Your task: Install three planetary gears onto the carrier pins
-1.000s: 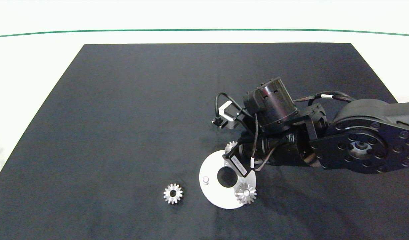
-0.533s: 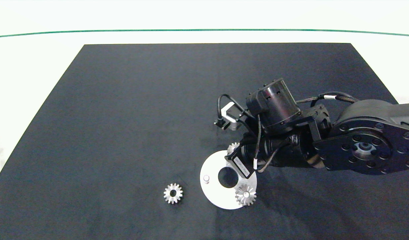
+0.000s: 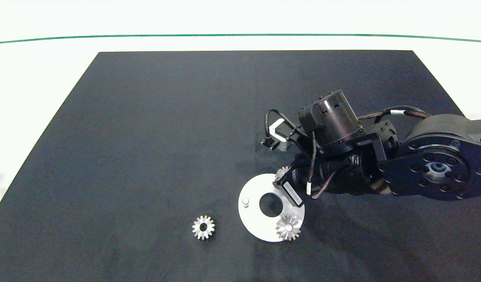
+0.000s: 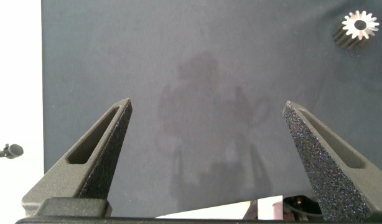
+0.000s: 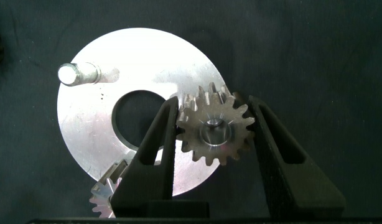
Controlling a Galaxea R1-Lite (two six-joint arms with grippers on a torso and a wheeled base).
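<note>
A flat white disc (image 3: 256, 221) lies on the black mat, near the front and right of centre. One planetary gear (image 3: 288, 228) sits on the carrier pin at the disc's near right edge. A second gear (image 5: 214, 130) sits on the far pin, whose tip shows in the gear's centre hole. My right gripper (image 5: 214, 106) is shut on this gear, a finger against its teeth on each side. The left carrier pin (image 3: 245, 201) stands bare. A third gear (image 3: 203, 227) lies loose on the mat, left of the disc. My left gripper (image 4: 206, 104) hangs open over bare mat.
The black mat (image 3: 166, 129) covers most of the white table. The right arm (image 3: 432, 172) reaches in from the right edge above the disc's far side. The left arm is outside the head view. The loose gear (image 4: 359, 26) shows small in the left wrist view.
The right arm has moved to the right with the far gear in its grip. The disc has slid slightly right with it. The loose gear has stayed put.
</note>
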